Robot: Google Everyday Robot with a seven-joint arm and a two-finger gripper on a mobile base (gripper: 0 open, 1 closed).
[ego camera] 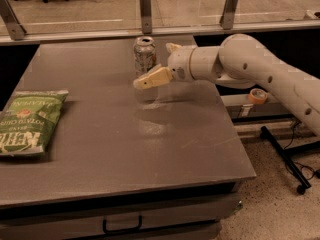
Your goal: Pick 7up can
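My end effector [153, 65] hovers at the far middle of the counter [100, 154]. Its fingers are spread open, just to the right of the upright 7up can [144, 49]. I judge it reaches toward the can to close on its sides. I count one can and one green chip bag [30, 121], lying flat well to the left.

We see a small silvery aluminium drink can [144, 54] standing upright, far back near the middle, the gripper [156, 64] just beside its right.
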